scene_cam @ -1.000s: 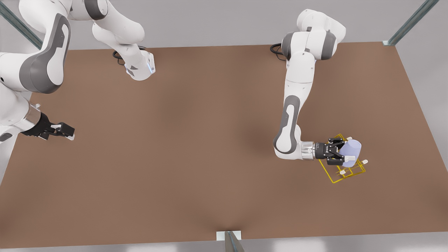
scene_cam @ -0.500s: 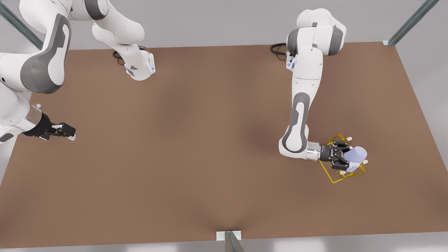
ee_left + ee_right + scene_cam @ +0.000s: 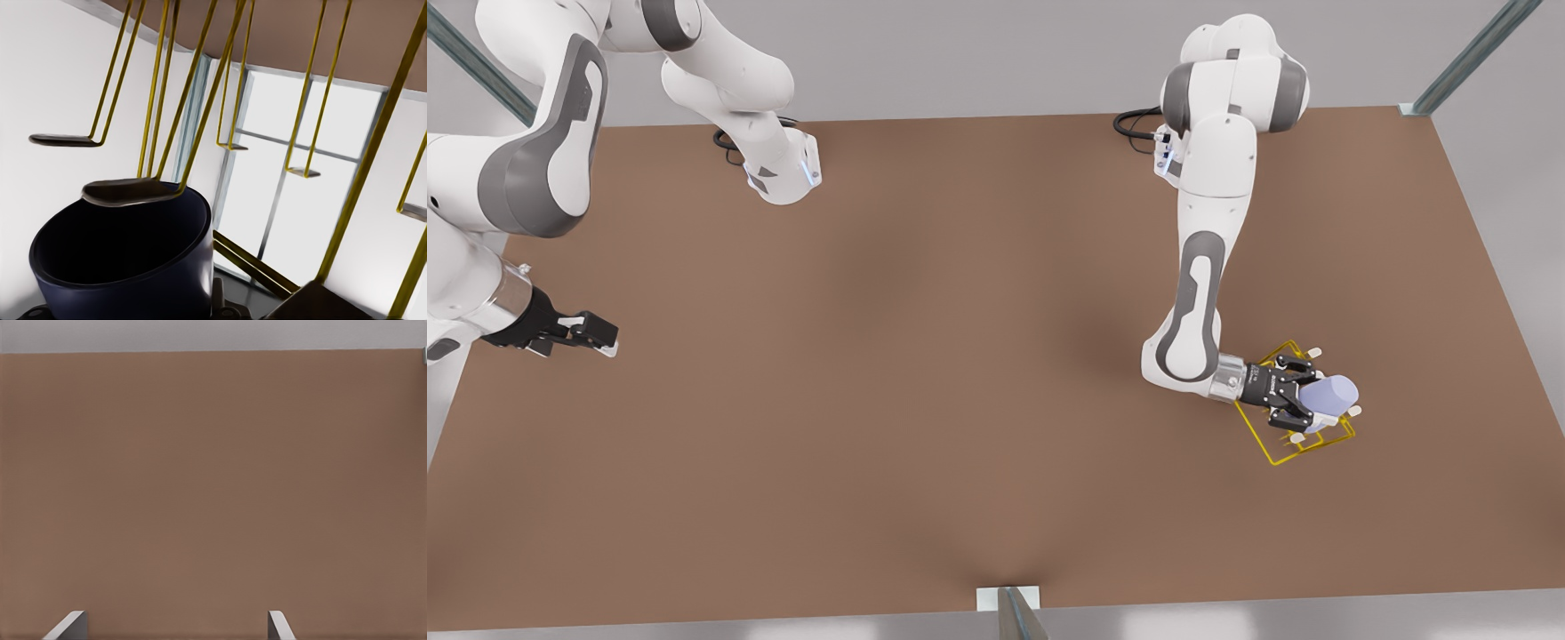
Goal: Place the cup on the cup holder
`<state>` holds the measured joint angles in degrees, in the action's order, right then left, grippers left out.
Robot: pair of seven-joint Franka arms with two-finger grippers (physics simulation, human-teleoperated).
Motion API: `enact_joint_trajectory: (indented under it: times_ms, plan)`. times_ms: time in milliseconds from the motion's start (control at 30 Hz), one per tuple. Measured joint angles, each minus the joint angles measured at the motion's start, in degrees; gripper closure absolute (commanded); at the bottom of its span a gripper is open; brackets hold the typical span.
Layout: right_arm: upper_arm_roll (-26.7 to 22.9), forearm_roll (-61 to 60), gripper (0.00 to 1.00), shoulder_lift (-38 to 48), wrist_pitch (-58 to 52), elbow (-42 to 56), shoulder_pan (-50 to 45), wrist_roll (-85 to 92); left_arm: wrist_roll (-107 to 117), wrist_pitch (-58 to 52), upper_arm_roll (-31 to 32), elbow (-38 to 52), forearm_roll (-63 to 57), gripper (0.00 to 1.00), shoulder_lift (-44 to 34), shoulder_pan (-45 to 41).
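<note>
One cup [image 3: 1332,392], pale lavender-blue, no handle, lying tilted over the cup holder [image 3: 1282,450]; in the left wrist view its open mouth [image 3: 120,257] faces a white-tipped peg [image 3: 127,192] at its rim. No readable writing on it.
One cup holder, yellow thin wire with white-tipped pegs, on the brown bench [image 3: 925,373] toward the front view's right.
Left hand [image 3: 1303,402]: black fingers clamped on the cup's sides, above the holder.
Right hand [image 3: 596,338]: waiting at the front view's left above the bench, holding nothing; in the right wrist view its fingertips [image 3: 70,625] stand apart.
</note>
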<state>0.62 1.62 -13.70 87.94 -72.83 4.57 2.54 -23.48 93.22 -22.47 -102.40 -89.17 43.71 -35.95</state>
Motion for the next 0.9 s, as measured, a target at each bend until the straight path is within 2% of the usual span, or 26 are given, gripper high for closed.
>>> enact_joint_trajectory:
  times_ms: [467, 500, 533, 900]
  plan:
    - [0.0, 0.0, 0.0, -0.2, 0.7, -0.1, 0.0, 0.0, -0.9, -1.4, 0.1, -3.3, -0.1, 0.17, -1.8, -0.9]
    - [0.0, 0.0, 0.0, -0.1, 0.7, -0.1, 0.0, 0.0, -1.0, -1.5, 0.1, -3.3, -0.1, 0.14, -1.7, -0.9]
    - [0.0, 0.0, 0.0, -0.2, 0.7, -0.1, 0.0, 0.0, -1.0, -1.6, 0.2, -3.3, -0.1, 0.0, -1.7, -0.9]
    - [-0.1, -0.1, 0.0, -0.1, 0.8, -0.1, 0.1, 0.0, -1.2, -2.9, 0.3, -3.3, 0.1, 0.0, -1.8, -1.4]
